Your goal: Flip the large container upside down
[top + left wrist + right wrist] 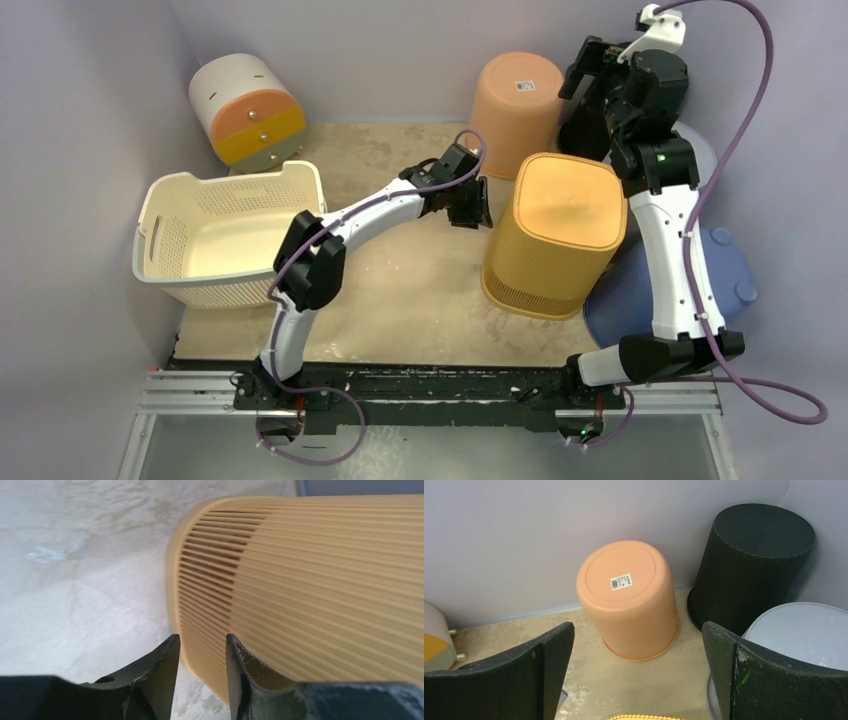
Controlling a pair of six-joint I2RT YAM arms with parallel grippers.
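Container (556, 232), large, yellow and ribbed, stands right of centre on the sandy surface (400, 290). Its closed base faces up and its open rim faces down, so the turn looks done or nearly so.

The left gripper (478, 206) hangs just beside the container's left wall. In the left wrist view its fingers (165, 665) are parted by a narrow gap and grasp nothing, with the slatted wall close beyond the tips. The right gripper (592, 66) is raised at the back of the scene. Its fingers (549, 655) are spread wide and empty, pointing toward a peach bucket (629, 597) and a black bin (751, 560), both also standing base up.

Risks, as judgement:
- A left fingertip could catch in the slats as the arm moves. That would drag the container or tip it back over.
- The right arm's white link runs right along the container's right side. A careless swing there could knock it.
- A blue-grey tub (725, 275) lies low at the container's right. Whether the rim rests on it cannot be told. If it does, the container would sit unevenly and could rock or slide.

A cream basket (190, 235) sits well apart at left.
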